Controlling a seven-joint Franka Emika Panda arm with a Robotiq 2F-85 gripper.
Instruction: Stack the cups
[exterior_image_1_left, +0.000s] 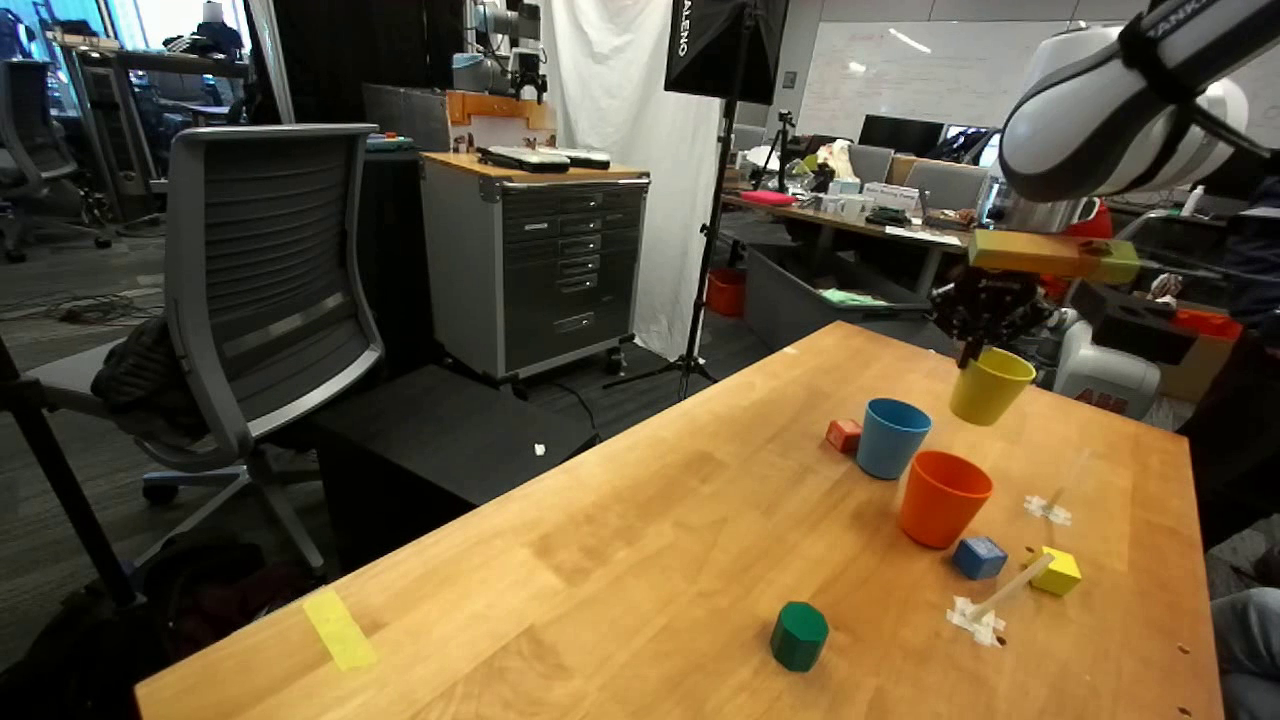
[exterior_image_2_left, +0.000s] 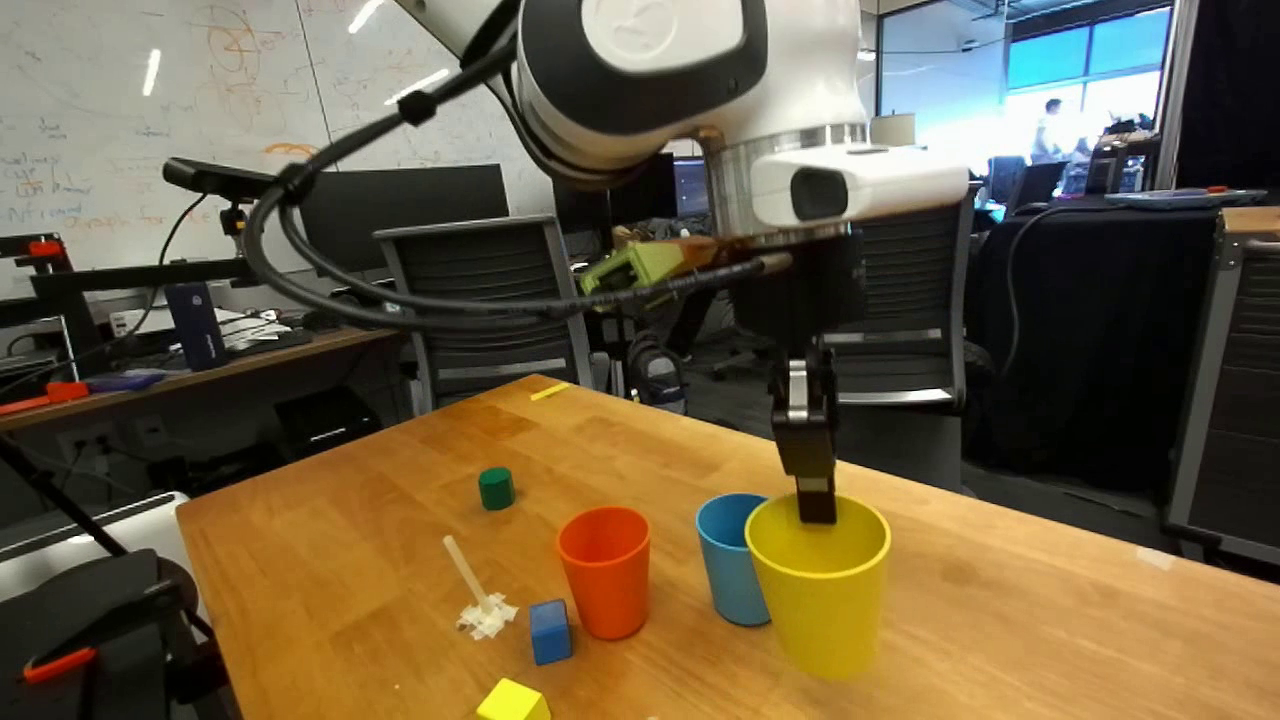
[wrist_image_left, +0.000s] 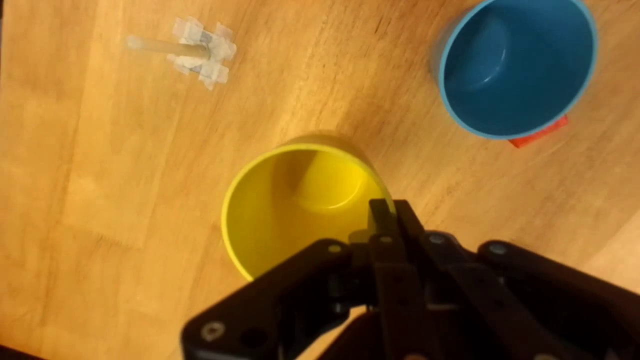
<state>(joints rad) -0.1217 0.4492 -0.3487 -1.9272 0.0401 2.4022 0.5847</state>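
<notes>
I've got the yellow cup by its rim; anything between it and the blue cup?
Nothing visible: the wrist view shows wooden tabletop between the yellow cup and the blue cup. The red block sits beside the blue cup, off the direct line.

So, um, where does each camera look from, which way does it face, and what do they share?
In an exterior view: set higher than the table, green block in the foreground, facing the white curtain; arm and gripper at right.
In an exterior view: also above table height, yellow cup in front of the blue cup; arm and gripper reach down from above.
Wrist view: on the wrist, looking down past the gripper's fingers into the yellow cup.
Shared: yellow cup and blue cup everywhere; orange cup in both exterior views.
</notes>
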